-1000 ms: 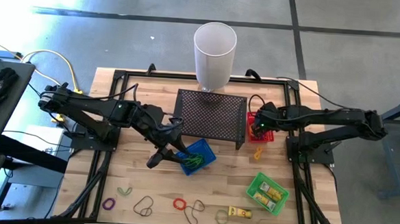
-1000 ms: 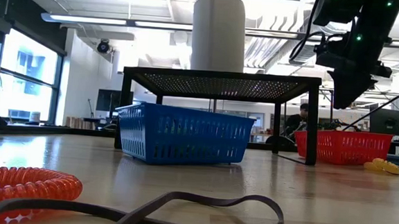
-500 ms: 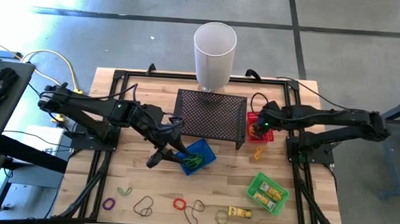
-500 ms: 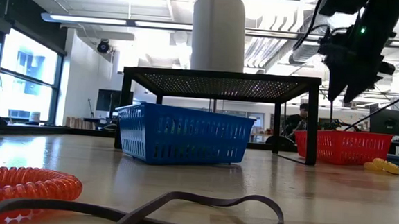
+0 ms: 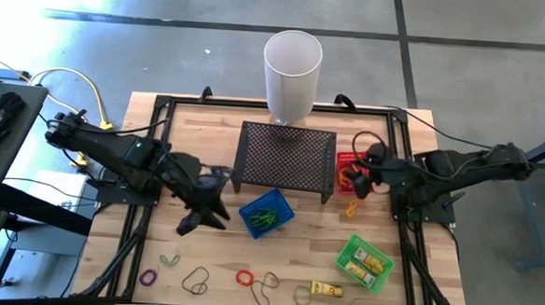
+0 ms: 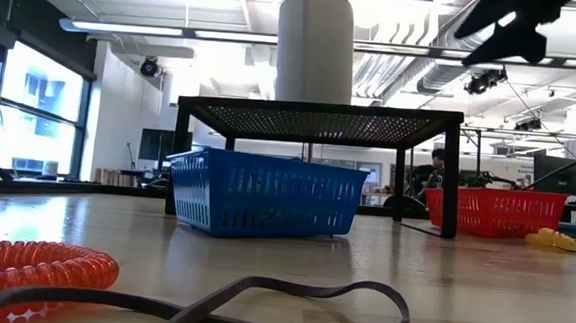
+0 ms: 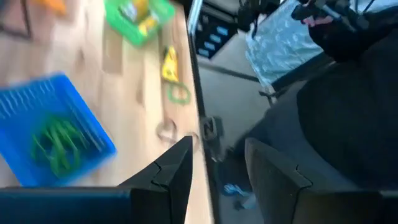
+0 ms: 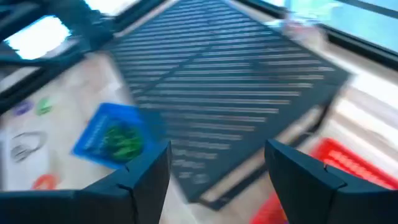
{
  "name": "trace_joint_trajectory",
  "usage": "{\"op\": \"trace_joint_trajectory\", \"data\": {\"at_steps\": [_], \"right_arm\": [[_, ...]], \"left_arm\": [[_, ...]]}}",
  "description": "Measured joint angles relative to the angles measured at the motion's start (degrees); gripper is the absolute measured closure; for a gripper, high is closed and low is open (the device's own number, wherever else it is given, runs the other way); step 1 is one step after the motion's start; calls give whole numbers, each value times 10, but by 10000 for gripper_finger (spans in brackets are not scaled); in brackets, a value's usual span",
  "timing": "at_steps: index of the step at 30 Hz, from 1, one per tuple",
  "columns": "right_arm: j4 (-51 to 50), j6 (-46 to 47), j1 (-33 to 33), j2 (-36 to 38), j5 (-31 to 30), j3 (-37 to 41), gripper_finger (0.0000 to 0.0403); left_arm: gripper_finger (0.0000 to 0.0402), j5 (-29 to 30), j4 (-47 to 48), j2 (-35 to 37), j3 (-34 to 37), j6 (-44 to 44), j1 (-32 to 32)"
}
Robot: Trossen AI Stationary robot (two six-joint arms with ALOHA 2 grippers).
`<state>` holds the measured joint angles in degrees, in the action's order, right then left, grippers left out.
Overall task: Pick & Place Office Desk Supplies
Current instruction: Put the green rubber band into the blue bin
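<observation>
Change: since the earlier frames the left gripper [image 5: 191, 225] has drawn back from the blue basket [image 5: 266, 213] toward the picture's left, and the right gripper [image 5: 357, 178] has risen from the red basket [image 5: 349, 160].
Table [image 5: 189, 134]: wooden top filling the middle of the high view.
White cylinder [image 5: 292, 74]: upright at upper centre, behind the black mesh stand [image 5: 286, 155].
Left gripper: high over bare wood, left of centre, just left of the blue basket; fingers [image 7: 177, 168] spread apart, holding nothing.
Right gripper: right of centre, at the red basket's right edge; fingers [image 8: 146, 171] spread wide, empty.
Blue basket: centre, just below the stand, with green bands [image 5: 265, 217] inside.
Red basket: touching the stand's right side.
Green basket [image 5: 364, 261]: lower right, holding yellow pieces [image 5: 369, 262].
Loose supplies: along the bottom edge, from left: purple band, green band, dark band [image 5: 195, 281], red band [image 5: 244, 278], olive band [image 5: 266, 282], another green band [image 5: 301, 295], yellow piece [image 5: 325, 289].
Orange band [image 5: 351, 209]: alone, just below the red basket.
</observation>
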<state>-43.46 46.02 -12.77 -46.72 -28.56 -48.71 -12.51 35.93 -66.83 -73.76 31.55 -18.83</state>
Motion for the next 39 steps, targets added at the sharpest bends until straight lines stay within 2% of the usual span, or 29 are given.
{"op": "trace_joint_trajectory", "data": {"at_steps": [7, 17, 21, 26, 30, 34, 39], "right_arm": [[97, -14, -107, -16, -3, 0, 156], [204, -28, -228, -81, -74, 0, 156], [244, -25, -259, -114, -101, 0, 157], [308, -26, -274, -153, -105, 0, 157], [371, -39, -274, -178, -107, 0, 157], [464, -78, -273, -203, -139, 0, 157], [561, -117, -272, -227, -146, 0, 157]], "left_arm": [[262, 4, 90, -16, 0, 166, -69], [262, 119, 158, -49, 0, 342, -189], [262, 134, 178, -59, 0, 419, -215], [262, 191, 235, -80, 0, 532, -251], [262, 188, 296, -112, 0, 626, -278], [262, 183, 319, -148, 0, 605, -315], [262, 180, 318, -197, 0, 574, -364]]}}
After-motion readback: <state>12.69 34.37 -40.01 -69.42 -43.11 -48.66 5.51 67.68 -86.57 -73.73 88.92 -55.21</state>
